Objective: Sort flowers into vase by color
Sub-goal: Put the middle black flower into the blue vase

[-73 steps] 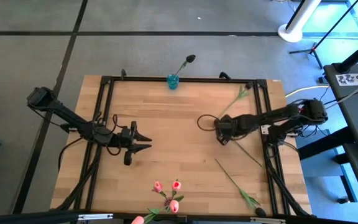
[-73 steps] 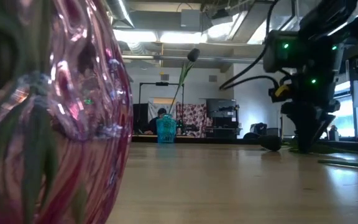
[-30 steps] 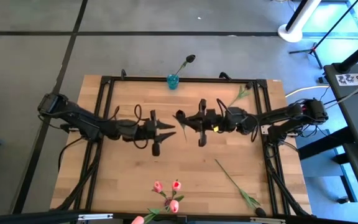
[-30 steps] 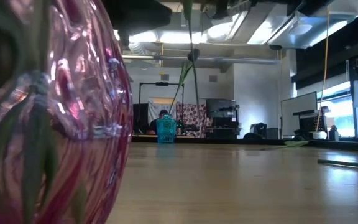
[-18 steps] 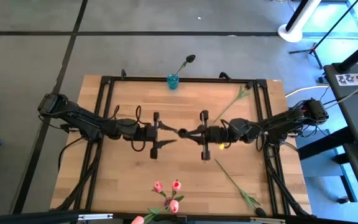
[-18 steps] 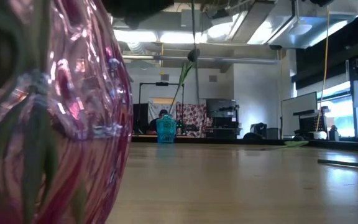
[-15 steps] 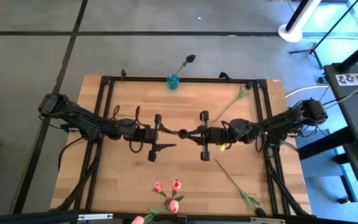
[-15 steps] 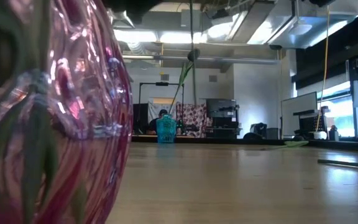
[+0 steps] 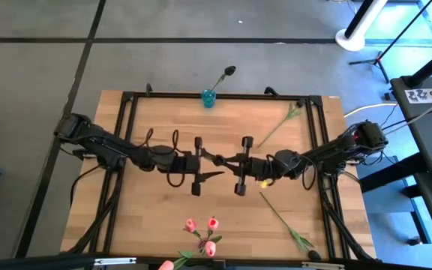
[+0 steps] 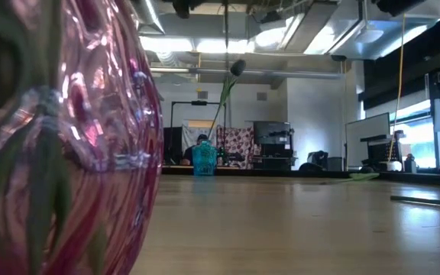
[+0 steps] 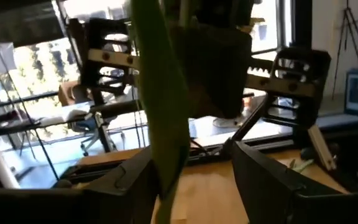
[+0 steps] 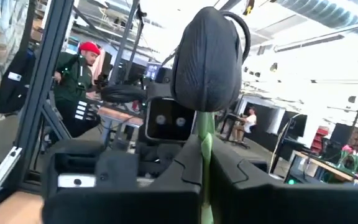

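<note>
Above mid-counter [image 9: 163, 120], the right tool [image 9: 223, 160] pinched a dark-headed flower [image 12: 207, 59] while the left tool [image 9: 210, 159] stood spread just beside it. Pink flowers [image 9: 201, 234] lay at the near edge, a blue vase [image 9: 208, 97] at the far edge, and a loose stem [image 9: 283, 219] on the right.

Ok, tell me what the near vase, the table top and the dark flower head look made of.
Near vase: looks like glass, glossy, pink with green streaks, rippled highlights on its wall.
Table top: pale wood with visible plank lines and a light sheen, likely sealed.
Dark flower head: matte near-black with a fine weave, so probably fabric; an artificial flower.
</note>
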You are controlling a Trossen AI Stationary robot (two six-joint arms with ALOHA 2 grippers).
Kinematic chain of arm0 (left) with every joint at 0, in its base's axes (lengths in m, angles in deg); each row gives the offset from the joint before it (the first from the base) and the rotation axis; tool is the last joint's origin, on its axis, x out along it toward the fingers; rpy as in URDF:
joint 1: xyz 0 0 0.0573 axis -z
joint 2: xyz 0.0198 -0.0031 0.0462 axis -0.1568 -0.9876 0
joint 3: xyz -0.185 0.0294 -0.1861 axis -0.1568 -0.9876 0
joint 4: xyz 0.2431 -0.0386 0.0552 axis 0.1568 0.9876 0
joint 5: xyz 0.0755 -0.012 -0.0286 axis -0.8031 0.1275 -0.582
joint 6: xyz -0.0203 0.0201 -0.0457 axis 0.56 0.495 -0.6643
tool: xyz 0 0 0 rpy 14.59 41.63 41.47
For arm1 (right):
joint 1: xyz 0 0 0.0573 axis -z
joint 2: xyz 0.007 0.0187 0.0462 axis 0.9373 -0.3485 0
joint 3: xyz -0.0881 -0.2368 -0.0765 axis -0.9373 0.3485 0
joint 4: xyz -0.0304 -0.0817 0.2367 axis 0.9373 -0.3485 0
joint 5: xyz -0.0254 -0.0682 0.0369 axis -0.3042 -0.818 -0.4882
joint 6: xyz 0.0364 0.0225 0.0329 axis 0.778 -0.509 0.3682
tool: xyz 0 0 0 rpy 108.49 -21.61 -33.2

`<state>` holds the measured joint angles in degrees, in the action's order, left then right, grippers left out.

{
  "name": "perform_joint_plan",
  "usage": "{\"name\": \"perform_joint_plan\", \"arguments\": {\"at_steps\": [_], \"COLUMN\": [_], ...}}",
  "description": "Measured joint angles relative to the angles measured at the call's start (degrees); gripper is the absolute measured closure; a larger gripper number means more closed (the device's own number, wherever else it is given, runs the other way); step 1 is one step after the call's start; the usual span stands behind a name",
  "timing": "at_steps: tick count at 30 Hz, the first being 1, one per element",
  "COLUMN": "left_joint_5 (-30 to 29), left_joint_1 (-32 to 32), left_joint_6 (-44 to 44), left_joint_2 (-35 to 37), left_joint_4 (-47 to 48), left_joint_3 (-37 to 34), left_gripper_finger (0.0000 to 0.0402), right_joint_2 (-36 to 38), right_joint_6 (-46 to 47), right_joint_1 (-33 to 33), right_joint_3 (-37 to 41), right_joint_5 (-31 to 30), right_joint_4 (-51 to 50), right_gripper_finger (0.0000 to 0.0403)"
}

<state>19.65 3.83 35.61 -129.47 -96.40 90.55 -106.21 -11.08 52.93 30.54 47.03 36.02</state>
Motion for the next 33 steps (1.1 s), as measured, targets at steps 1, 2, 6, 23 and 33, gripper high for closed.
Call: {"name": "perform_joint_plan", "arguments": {"at_steps": [1,2,6,23,33], "left_joint_5": [-0.77,-1.62,-3.04,-11.95,-8.64], "left_joint_1": [0.30,0.42,0.78,-9.90,-39.18], "left_joint_6": [-0.61,-0.98,-1.72,-0.42,-11.48], "left_joint_2": [0.24,0.48,1.04,18.74,20.59], "left_joint_4": [0.00,-0.04,-0.38,6.01,-3.62], "left_joint_3": [0.00,0.00,0.00,-1.90,-8.71], "left_gripper_finger": [0.0219,0.0228,0.0289,0.0397,0.0398], "right_joint_2": [0.00,0.00,0.07,3.00,-0.52], "right_joint_6": [-0.19,-0.21,-0.10,-1.50,7.16], "right_joint_1": [-0.04,-0.12,-0.58,-11.31,-22.32], "right_joint_3": [0.00,0.00,0.00,1.44,5.82], "right_joint_5": [-0.42,-0.38,-1.04,-28.20,-30.48], "right_joint_4": [0.20,0.41,1.78,-7.63,-8.90], "right_gripper_finger": [0.0400,0.0400,0.0399,0.0131,0.0131]}}
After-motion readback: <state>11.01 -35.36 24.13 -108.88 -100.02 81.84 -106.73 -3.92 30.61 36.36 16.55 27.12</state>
